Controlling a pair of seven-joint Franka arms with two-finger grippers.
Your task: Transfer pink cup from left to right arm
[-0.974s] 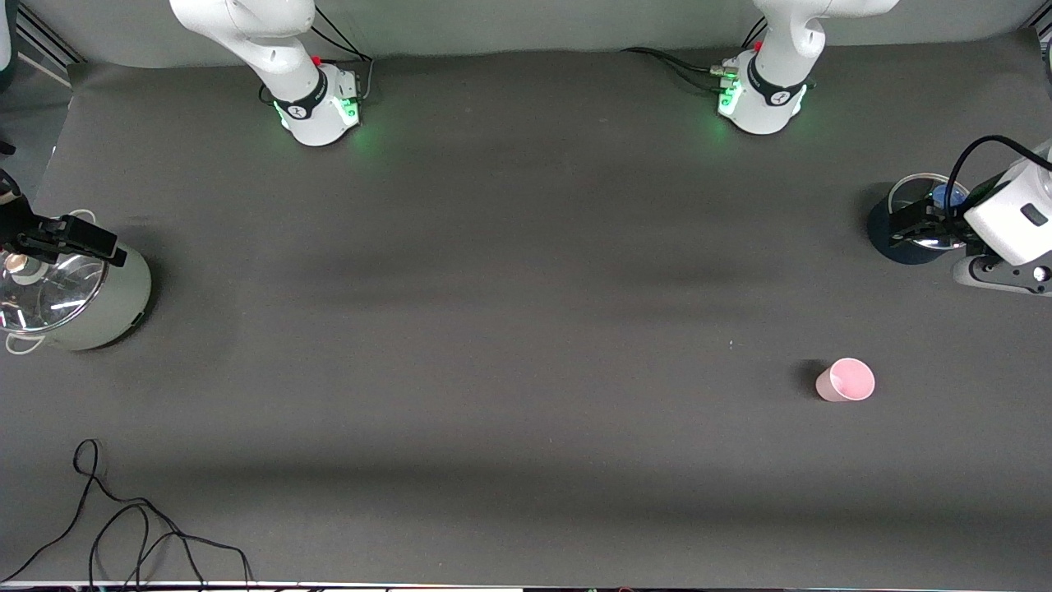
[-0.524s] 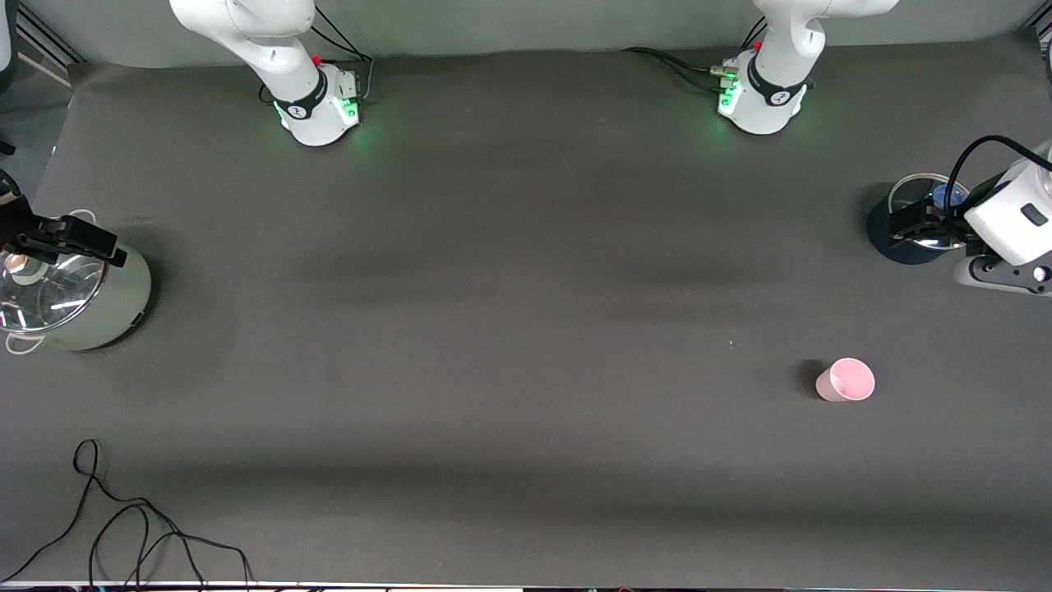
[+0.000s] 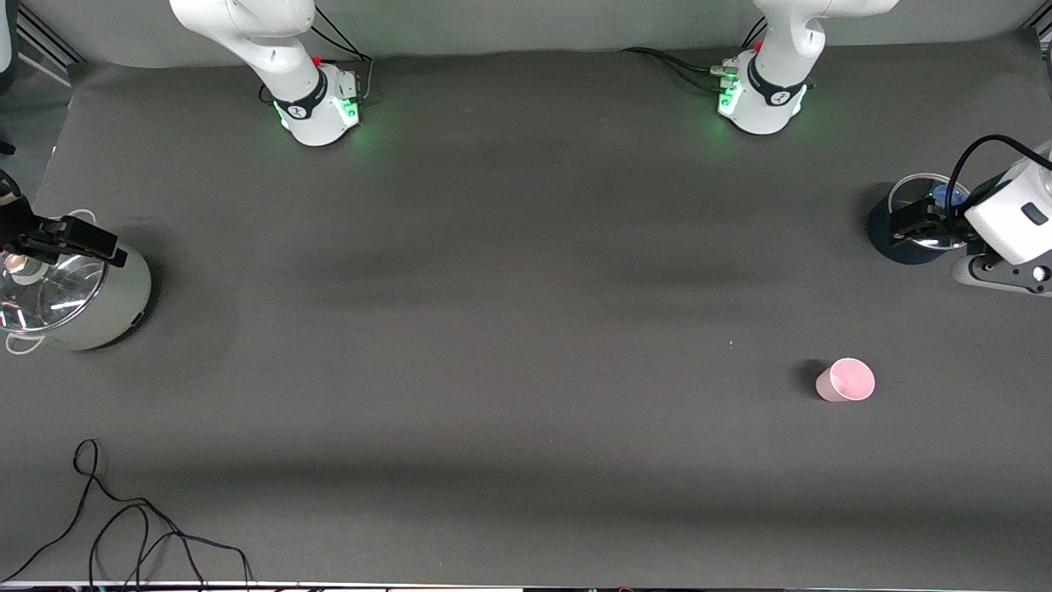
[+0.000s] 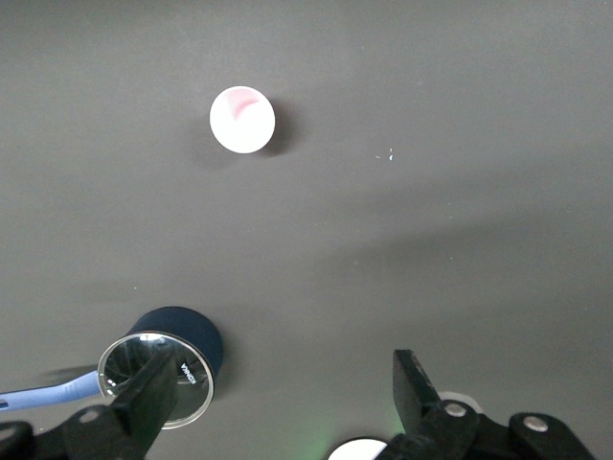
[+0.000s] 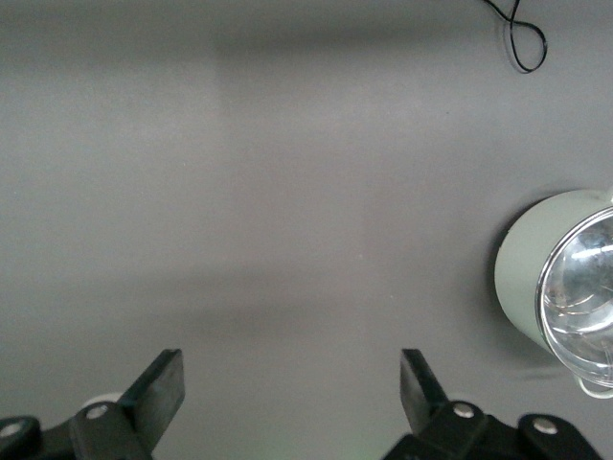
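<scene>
Dark grey matting covers the table (image 3: 509, 271). At the right arm's end, the right gripper (image 3: 62, 238) hangs over a pale green pot (image 3: 99, 304) with a glass lid (image 3: 45, 292), its fingers (image 5: 158, 388) spread wide and holding nothing. A black cable (image 3: 123, 526) lies nearer the camera. The pink cup (image 3: 846, 380) stands upright toward the left arm's end, untouched. The left gripper (image 3: 925, 224) hangs over a dark blue saucepan (image 3: 892, 238), fingers (image 4: 153, 383) parted and empty.

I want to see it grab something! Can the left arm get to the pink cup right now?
Probably yes. The pink cup stands upright alone on bare table, nothing touching it. The left gripper hangs over the dark pot at the same end, jaws open and empty, with only open mat between them.
</scene>
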